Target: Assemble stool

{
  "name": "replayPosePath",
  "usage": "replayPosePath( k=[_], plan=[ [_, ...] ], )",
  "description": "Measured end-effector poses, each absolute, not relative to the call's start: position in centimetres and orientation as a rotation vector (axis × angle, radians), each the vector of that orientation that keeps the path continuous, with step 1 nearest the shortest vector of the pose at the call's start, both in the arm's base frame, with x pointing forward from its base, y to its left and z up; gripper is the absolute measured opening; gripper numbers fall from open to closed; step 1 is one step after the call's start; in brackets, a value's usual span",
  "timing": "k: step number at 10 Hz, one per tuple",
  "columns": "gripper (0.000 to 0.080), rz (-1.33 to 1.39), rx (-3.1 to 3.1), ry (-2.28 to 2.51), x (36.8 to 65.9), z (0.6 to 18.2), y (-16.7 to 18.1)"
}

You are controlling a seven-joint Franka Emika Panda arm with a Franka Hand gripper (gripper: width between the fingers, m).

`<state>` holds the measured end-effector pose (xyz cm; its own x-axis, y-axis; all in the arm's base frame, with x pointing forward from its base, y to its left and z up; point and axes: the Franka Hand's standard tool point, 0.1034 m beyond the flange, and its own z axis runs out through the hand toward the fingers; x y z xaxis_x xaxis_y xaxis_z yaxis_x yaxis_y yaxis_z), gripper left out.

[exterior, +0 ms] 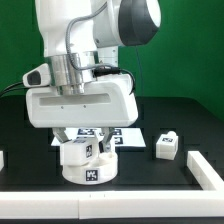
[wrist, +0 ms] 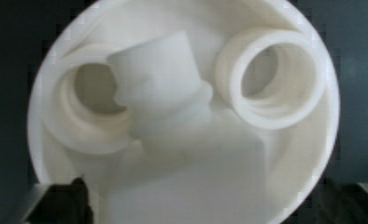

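The round white plastic stool seat (wrist: 184, 160) fills almost the whole wrist view. Its socket side faces the lens, and two ringed round sockets (wrist: 270, 70) show with a chunky white stub (wrist: 163, 65) between them. That stub is a separate leg, not part of the seat itself. Dark fingertips of the claw appear at the bottom corners of this view.

In the exterior view the seat (exterior: 88, 168) sits on the black table (exterior: 140, 185) near the front, with black-and-white square tags on its side. The two-finger gripper (exterior: 90, 140) hangs directly over it, its dark fingers reaching down on either side of the leg on the seat. The leg on the seat hides the tips, so it cannot be told whether the claw is clamped on the leg or merely straddles it.

A short chunky white leg (exterior: 167, 146) carrying a tag stands apart from the seat, toward the exterior view's right. The marker board (exterior: 126, 135) lies flat behind the seat. A low white rail (exterior: 110, 205) runs along the table's front edge, and another white block (exterior: 206, 168) rests at the exterior view's right.
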<state>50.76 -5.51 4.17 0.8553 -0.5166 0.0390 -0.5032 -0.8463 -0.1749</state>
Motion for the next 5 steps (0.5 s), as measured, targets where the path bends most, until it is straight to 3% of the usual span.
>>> replayPosePath(
  k=[2, 5],
  plan=[
    [0.0386, -0.126, -2.872, 0.793, 50.76, 4.16, -5.49],
    [0.0320, -0.126, -2.874, 0.791, 50.38, 4.61, -5.46]
  ],
)
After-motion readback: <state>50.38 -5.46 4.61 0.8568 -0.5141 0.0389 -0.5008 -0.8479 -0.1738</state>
